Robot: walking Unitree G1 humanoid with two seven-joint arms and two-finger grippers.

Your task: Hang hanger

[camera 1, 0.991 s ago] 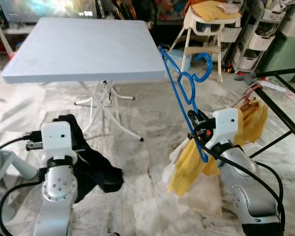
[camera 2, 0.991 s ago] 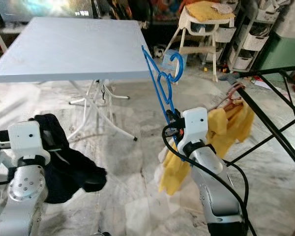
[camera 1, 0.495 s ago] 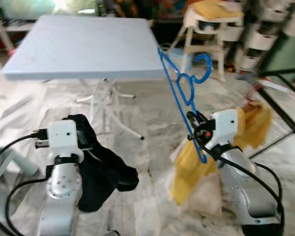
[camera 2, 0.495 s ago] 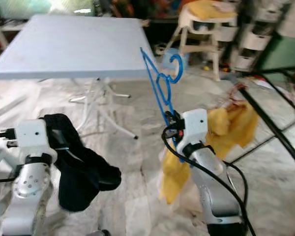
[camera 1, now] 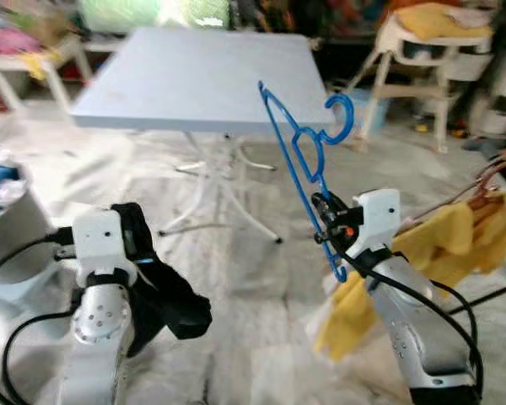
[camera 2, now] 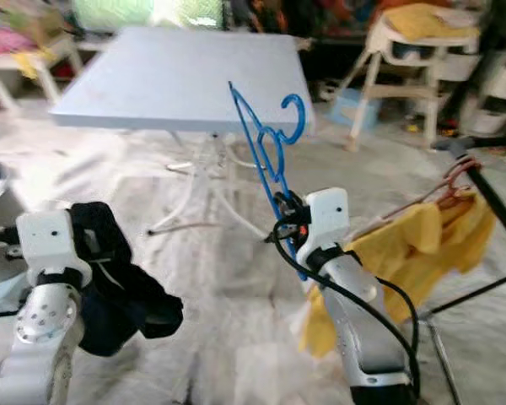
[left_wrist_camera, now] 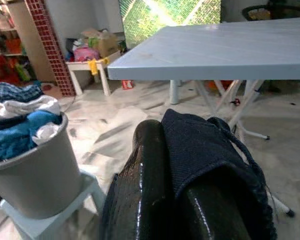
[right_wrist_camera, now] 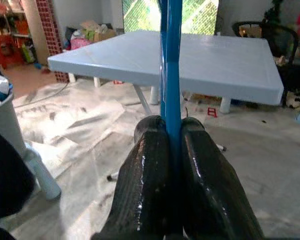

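Blue hanger [camera 1: 302,160] clamped upright in our right gripper [right_wrist_camera: 169,145], dark garment [camera 1: 164,291] pinched in the left gripper [left_wrist_camera: 177,200] — carrying step; next we need a rail.

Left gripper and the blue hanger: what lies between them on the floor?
In the left eye view, the table's white legs on the marble floor separate the left gripper, clutching dark cloth, from the blue hanger.

Blue plastic hanger [camera 1: 306,160] stands nearly upright (one end topmost), pinched in the right end effector [camera 1: 325,221].
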